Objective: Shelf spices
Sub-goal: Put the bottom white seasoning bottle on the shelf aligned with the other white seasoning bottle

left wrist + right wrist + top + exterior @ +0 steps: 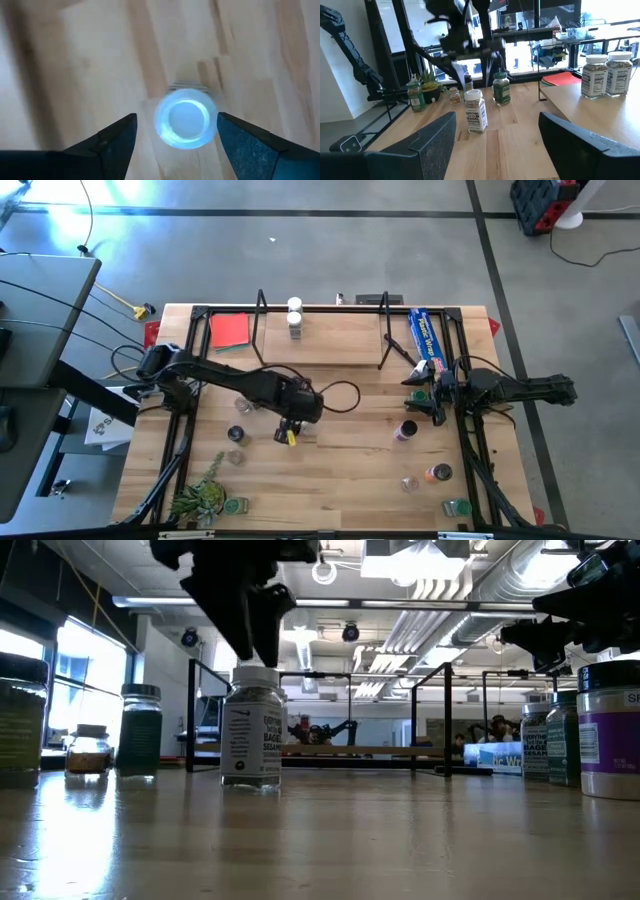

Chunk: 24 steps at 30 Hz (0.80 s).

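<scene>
Left gripper (291, 430) hangs over mid-table in the high view, with its arm reaching in from the left edge; the jar under it is hidden from above. Two white-capped jars (295, 318) already stand on the shelf (320, 340) at the far side, between its black wire uprights. The right gripper (425, 395) waits near the right edge, close to the blue box (428, 340). Loose spice jars lie scattered on both sides of the near half of the table, some beside the green plant (200, 498).

From the low view, the left gripper (255, 635) hovers just above a white-capped sesame jar (252, 728) that stands upright on the wood. Whether the fingers touch the cap I cannot tell.

Through the left wrist view, the jar's round cap (184, 120) sits between the two spread fingers (117, 137), a gap showing on each side: released, gripping nothing.

In the right wrist view, the right gripper's own fingers (432, 137) stand wide and empty, looking across at the same sesame jar (475, 110), with the left gripper above it and two shelved jars (606, 74) off to one side.

My reading: the sesame jar has just been set down. Next, the left gripper should pull back to the left, still open, and leave the jar standing on the table.
</scene>
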### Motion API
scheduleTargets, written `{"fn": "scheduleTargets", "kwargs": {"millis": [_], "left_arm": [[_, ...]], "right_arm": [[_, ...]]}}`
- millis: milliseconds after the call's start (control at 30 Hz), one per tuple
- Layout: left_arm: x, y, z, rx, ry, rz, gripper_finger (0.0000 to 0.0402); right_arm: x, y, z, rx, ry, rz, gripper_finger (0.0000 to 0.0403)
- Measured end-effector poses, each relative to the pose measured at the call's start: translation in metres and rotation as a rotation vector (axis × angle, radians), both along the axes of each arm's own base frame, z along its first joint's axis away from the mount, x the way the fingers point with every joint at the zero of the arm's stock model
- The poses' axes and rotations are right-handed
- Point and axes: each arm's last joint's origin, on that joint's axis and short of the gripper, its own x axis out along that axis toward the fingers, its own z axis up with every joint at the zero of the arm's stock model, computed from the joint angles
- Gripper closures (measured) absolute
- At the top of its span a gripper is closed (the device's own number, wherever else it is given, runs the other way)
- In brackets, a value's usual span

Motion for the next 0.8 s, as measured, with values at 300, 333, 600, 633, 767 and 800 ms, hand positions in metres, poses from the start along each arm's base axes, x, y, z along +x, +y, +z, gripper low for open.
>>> {"fn": "scheduleTargets", "kwargs": {"millis": [300, 333, 600, 633, 767, 800], "left_arm": [[-0.059, -0.022, 0.027, 0.101, -0.307, 0.346, 0.0133], [-0.066, -0.026, 0.027, 0.097, -0.354, 0.391, 0.0133], [-0.109, -0.051, 0.008, 0.028, -0.578, 0.544, 0.0133], [-0.112, -0.053, 0.004, 0.031, -0.582, 0.547, 0.0133], [-0.120, -0.058, -0.008, 0.059, -0.621, 0.581, 0.0133], [-0.122, -0.058, -0.010, 0.071, -0.637, 0.596, 0.0133]], "right_arm": [[0.000, 0.000, 0.000, 0.000, 0.000, 0.000, 0.0123], [0.000, 0.000, 0.000, 0.000, 0.000, 0.000, 0.0123], [-0.002, -0.004, 0.019, 0.413, -0.199, -0.079, 0.0123], [-0.003, -0.006, 0.024, 0.463, -0.266, -0.133, 0.0123], [0.000, -0.005, 0.037, 0.460, -0.387, -0.114, 0.0123], [0.003, -0.004, 0.038, 0.431, -0.383, -0.090, 0.0123]]}}
